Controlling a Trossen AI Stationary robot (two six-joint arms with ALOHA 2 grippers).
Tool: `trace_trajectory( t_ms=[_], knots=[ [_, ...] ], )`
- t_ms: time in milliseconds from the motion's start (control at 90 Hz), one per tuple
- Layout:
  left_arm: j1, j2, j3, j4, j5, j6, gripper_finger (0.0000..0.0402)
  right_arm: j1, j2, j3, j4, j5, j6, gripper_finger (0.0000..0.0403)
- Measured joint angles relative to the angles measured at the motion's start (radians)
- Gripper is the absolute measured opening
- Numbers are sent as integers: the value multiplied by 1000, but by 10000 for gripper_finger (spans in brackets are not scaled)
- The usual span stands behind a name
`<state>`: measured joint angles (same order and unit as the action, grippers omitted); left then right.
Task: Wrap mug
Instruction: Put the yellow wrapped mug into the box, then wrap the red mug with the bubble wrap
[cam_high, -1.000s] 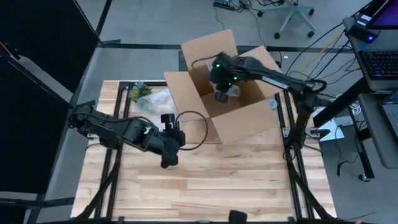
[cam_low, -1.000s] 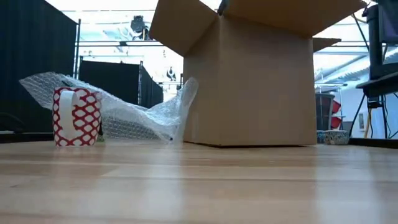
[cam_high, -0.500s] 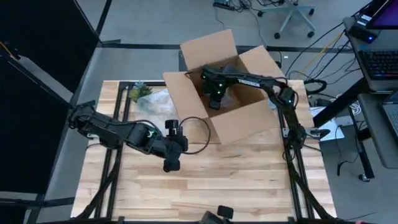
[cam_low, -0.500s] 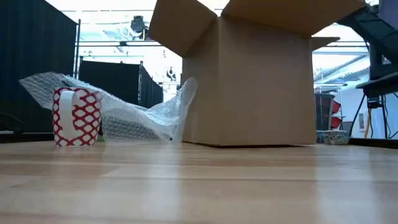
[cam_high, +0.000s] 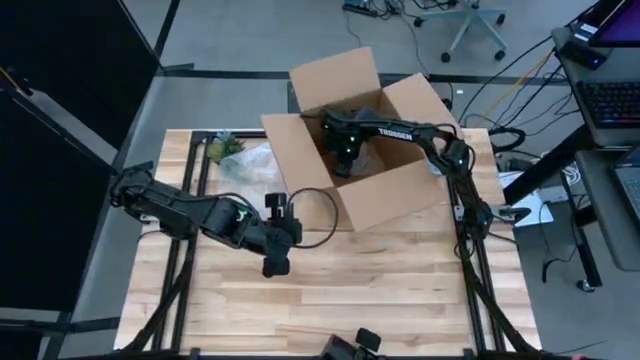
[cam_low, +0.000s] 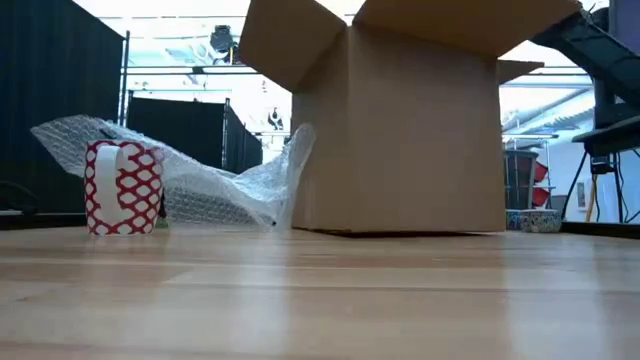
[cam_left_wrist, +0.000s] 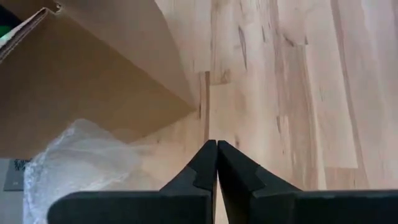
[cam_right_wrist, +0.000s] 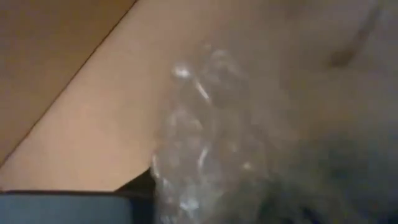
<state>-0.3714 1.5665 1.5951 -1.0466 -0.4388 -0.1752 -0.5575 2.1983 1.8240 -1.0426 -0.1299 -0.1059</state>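
Wooden table (cam_high: 400, 290) with an open box (cam_high: 375, 195) at its far edge. The left gripper (cam_high: 275, 262), fingers pressed together and empty, is held high near the table's middle. The right gripper (cam_high: 343, 160) is reached down inside the box, bubble wrap (cam_right_wrist: 205, 143) just before it; its grip cannot be told. The mug (cam_low: 123, 187) is stood near the far left corner, against loose wrap (cam_low: 215, 180).

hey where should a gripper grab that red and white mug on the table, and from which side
Probably by the rim, coming down from above. The mug stands upright on the table, its white handle toward the low camera, bubble wrap behind it. One finger inside and one outside the wall, away from the handle, looks safest.
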Motion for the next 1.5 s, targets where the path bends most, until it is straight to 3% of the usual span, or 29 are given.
trace_trajectory(
  t_ms=[100,333,756,1033,1144,1333,1500],
  knots=[
    [0,0,0,0,51,-1,0,-7,-1,1,-25,0,-10,195],
    [0,0,0,-2,57,-1,0,-39,-97,56,-116,-1,-31,239],
    [0,0,0,-13,46,-1,0,-65,-304,82,-109,4,-63,243],
    [31,0,1,-30,44,50,5,4,-551,82,-163,-5,-78,243],
    [52,0,1,-71,49,15,31,44,-653,82,-202,-8,-63,243],
    [81,0,1,-235,51,-106,115,153,-801,74,-324,-5,10,242],
    [74,-27,-65,-308,50,-226,185,288,-976,-85,-237,-5,101,242]
  ],
)
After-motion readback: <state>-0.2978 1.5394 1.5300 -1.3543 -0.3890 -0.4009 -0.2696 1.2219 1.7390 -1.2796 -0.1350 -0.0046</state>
